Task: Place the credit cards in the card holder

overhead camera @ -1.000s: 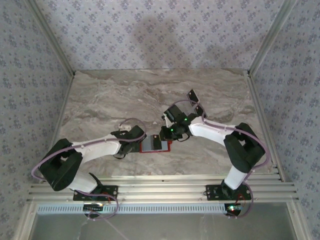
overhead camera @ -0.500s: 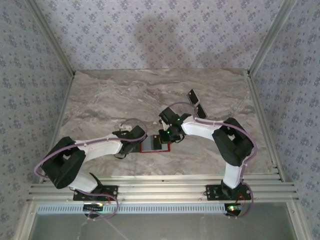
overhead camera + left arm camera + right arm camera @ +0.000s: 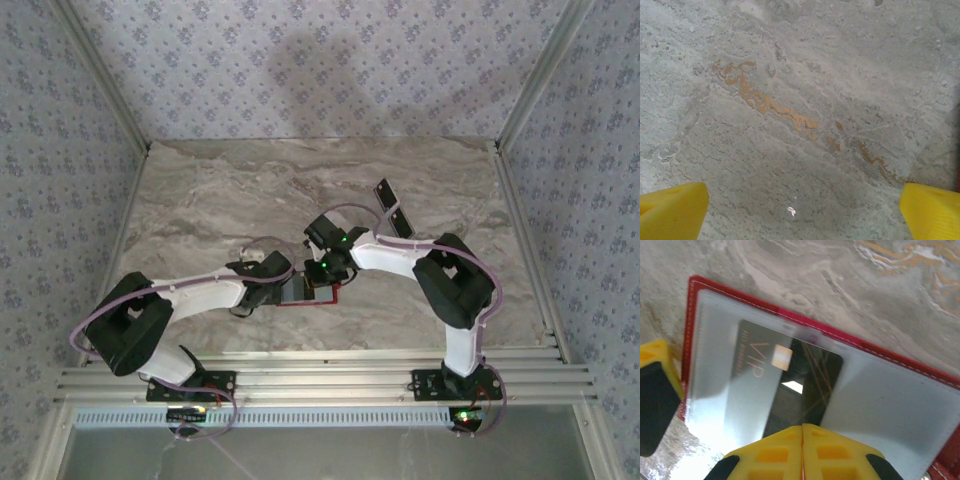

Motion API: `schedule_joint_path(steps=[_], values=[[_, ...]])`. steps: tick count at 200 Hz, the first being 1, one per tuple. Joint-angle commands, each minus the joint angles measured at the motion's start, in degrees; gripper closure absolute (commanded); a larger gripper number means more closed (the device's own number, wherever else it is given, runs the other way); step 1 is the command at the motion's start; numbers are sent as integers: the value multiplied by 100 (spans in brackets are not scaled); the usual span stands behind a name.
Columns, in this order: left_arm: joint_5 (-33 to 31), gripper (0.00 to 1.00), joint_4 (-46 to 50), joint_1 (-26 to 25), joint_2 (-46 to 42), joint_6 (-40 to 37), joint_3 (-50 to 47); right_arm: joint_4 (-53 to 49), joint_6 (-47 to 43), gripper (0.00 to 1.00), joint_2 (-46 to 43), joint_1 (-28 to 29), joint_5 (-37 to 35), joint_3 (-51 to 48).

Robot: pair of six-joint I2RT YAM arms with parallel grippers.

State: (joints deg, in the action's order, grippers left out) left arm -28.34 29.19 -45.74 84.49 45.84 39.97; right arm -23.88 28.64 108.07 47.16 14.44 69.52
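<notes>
A robot lab test booth: marble-look table (image 3: 250, 190) boxed by patterned wallpaper panels (image 3: 320, 60) on aluminium framing (image 3: 320, 375).

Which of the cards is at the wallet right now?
The black VIP card, lying on the open red wallet at the right gripper; two other dark cards lie apart on the table.

Grey marble tabletop (image 3: 230, 190) w/ orange veining (image 3: 765, 102), floral-wallpaper walls (image 3: 300, 60), alu rails (image 3: 330, 378) at near edge.
</notes>
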Motion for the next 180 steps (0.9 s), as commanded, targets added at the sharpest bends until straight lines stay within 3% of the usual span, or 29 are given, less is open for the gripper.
schedule_joint_path(steps=[1, 59, 111, 180], values=[[58, 0, -124, 21, 161, -39, 2, -20, 61, 90, 151, 56, 126, 178], [74, 0, -133, -18, 178, 0, -20, -2, 85, 90, 131, 90, 161, 282], [77, 0, -144, -25, 220, 7, 5, -47, 54, 90, -408, -331, 0, -289], [86, 0, -186, -45, 301, -5, 35, 103, 76, 91, -76, -282, 119, -339]])
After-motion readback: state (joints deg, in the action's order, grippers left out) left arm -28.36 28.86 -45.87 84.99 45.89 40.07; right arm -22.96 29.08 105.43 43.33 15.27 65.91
